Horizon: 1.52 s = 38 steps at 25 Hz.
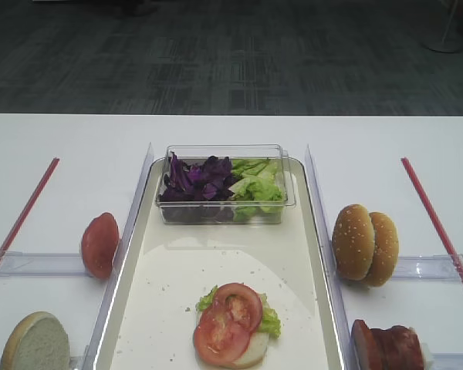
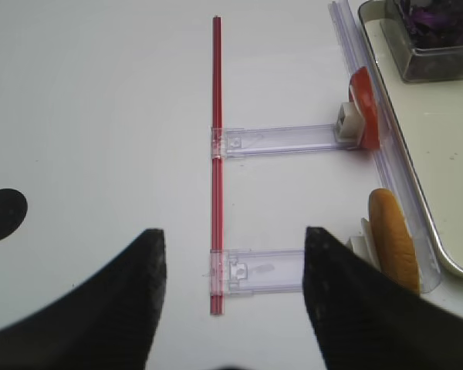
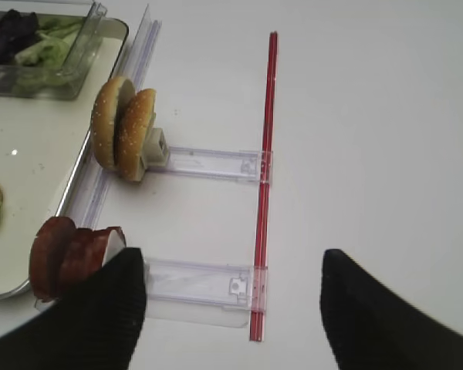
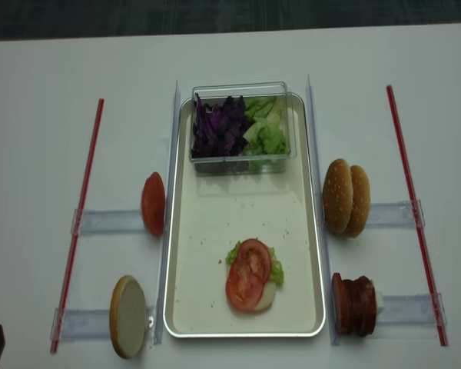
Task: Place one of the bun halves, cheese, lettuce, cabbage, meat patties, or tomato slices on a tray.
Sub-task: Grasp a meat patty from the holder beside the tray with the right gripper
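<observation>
meat patties [image 1: 387, 348] cut by bottom edge | my pincers unseen from above | bun under tomato slices [image 1: 228, 322] mostly hidden

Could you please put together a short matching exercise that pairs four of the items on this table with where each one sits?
Things:
1. meat patties
2. sesame bun halves
3. cabbage
4. two tomato slices

Places:
A. in the clear tub at the far end of the tray, beside the lettuce
B. standing on edge in the near holder right of the tray
C. lying on top of the stack at the near end of the tray
D. standing on edge in the far holder right of the tray

Pairs: 1-B, 2-D, 3-A, 4-C
</observation>
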{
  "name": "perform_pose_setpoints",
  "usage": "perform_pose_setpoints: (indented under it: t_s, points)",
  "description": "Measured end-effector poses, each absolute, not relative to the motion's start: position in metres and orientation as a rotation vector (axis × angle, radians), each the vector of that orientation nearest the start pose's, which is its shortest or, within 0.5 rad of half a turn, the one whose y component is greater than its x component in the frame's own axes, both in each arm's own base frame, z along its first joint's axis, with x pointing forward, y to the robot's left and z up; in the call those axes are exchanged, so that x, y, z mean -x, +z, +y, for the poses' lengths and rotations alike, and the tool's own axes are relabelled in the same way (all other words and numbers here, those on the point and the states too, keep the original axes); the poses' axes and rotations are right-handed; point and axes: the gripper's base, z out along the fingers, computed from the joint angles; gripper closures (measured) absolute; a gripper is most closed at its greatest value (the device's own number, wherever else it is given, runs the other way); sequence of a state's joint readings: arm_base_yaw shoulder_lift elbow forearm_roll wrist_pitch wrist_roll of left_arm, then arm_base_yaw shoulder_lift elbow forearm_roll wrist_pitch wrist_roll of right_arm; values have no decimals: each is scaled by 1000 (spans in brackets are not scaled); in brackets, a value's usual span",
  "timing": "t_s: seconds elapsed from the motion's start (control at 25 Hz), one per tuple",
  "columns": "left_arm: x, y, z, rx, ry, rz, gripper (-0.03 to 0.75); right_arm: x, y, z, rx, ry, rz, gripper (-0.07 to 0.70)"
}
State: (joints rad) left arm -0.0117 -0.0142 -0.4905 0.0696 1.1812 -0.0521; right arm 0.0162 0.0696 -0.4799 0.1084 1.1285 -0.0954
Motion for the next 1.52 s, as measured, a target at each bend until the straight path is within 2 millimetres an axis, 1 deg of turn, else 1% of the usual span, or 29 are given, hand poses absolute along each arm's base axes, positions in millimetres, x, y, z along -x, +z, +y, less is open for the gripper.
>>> perform_pose_setpoints:
  t_s: [0.2,0.36,0.52,0.84,1.12,1.32,1.4,1.52]
  points:
    - [12,265,6,52,48,2158,349,-20,268,12,101,153,2315,122]
    - [12,265,6,52,48,2158,349,-34,276,15,58,208,2407,122]
    - [12,265,6,52,48,2158,349,-47,283,18,0,270,2552,122]
    - [12,265,6,52,48,2158,349,-85,291,22,-69,351,2718,122]
    - [12,265,6,52,48,2158,349,-113,281,25,-159,401,2855,122]
    - [12,265,6,52,48,2158,349,-127,271,25,-192,401,2934,122]
    - [12,265,6,52,48,2158,349,-130,269,26,-184,402,2950,122]
    - [12,265,6,52,48,2158,349,-133,271,33,-102,400,2963,122]
